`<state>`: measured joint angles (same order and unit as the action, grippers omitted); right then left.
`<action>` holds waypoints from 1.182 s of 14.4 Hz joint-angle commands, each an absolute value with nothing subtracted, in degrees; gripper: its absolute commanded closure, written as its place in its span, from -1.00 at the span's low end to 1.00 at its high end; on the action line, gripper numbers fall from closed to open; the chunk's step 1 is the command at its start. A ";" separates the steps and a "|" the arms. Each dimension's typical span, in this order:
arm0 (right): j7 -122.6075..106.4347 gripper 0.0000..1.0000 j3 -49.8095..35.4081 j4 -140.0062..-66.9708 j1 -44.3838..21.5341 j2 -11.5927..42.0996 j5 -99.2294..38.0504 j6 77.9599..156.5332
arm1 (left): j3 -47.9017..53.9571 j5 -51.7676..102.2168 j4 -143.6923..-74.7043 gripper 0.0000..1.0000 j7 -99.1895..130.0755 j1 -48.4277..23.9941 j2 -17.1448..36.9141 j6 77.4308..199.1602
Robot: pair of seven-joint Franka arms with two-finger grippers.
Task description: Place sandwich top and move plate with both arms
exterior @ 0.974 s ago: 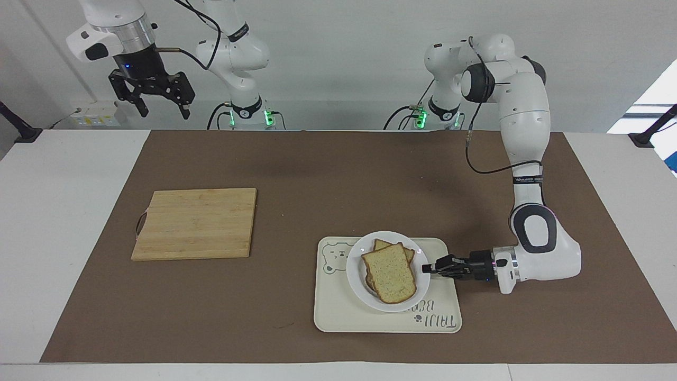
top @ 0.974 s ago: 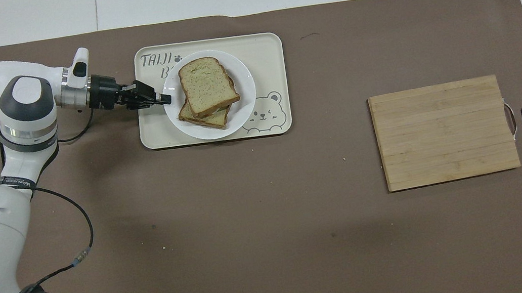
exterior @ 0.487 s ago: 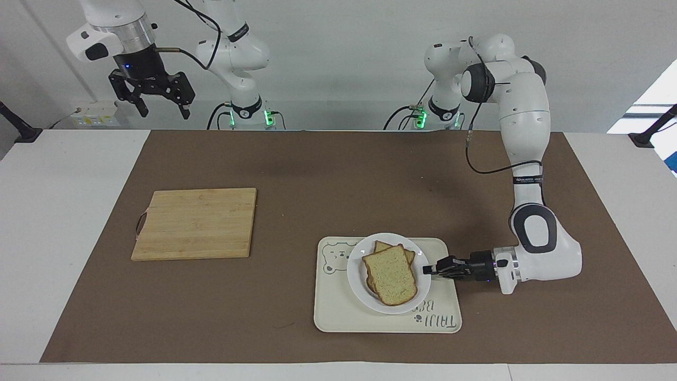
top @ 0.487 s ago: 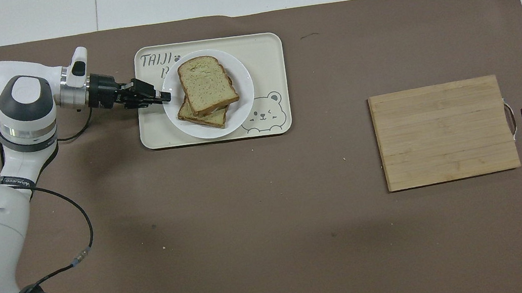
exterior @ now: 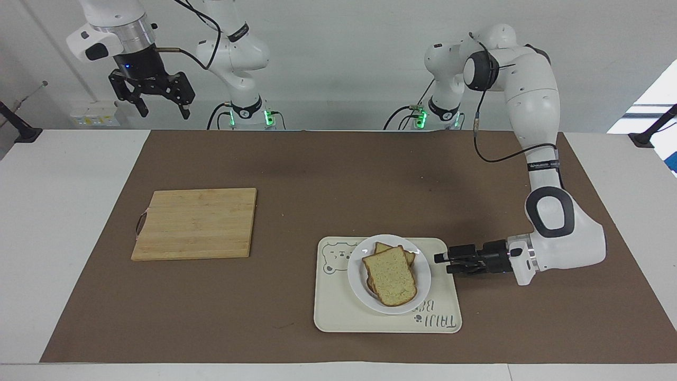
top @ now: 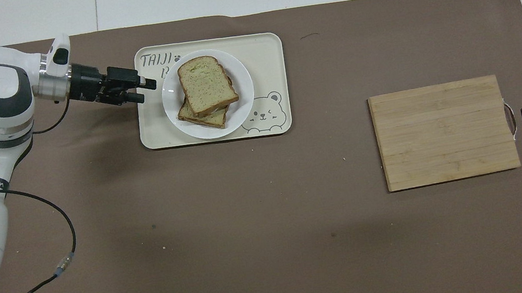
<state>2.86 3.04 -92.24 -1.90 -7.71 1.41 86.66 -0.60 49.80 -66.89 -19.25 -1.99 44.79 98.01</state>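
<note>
The sandwich top lies on a lower bread slice on the small white plate. The plate sits on the cream bear tray. In the overhead view the sandwich top covers less than half of the plate. My left gripper is open and empty, slanting downward just above the tray's edge toward the left arm's end, a short gap from the plate's rim; it also shows in the overhead view. My right gripper hangs open and empty, raised high at the right arm's end, and waits.
A wooden cutting board lies on the brown mat toward the right arm's end; it also shows in the overhead view. The tray lies farther from the robots than the board. A black cable hangs from the left arm.
My left gripper was shut on the plate's rim; it has let go, opened and drawn back toward the left arm's end. The plate stays on the tray.
</note>
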 commanded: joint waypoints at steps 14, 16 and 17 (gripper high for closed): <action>1.14 -1.00 3.60 -92.11 -1.14 -7.91 1.23 85.78 | -3.61 4.43 -73.30 -1.00 3.50 -3.77 17.50 99.59; 1.14 -1.00 3.52 -92.20 -1.23 -8.00 1.23 85.78 | -3.60 3.17 -76.01 -1.00 3.34 -3.78 13.56 96.25; 1.06 -1.00 3.52 -92.20 -1.23 -7.91 1.23 85.87 | -3.60 2.99 -78.98 -1.00 3.08 -3.78 10.49 95.54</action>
<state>2.86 3.72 -92.24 -1.86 -7.71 1.41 86.48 -3.21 5.04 -71.62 2.26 -2.98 17.33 96.80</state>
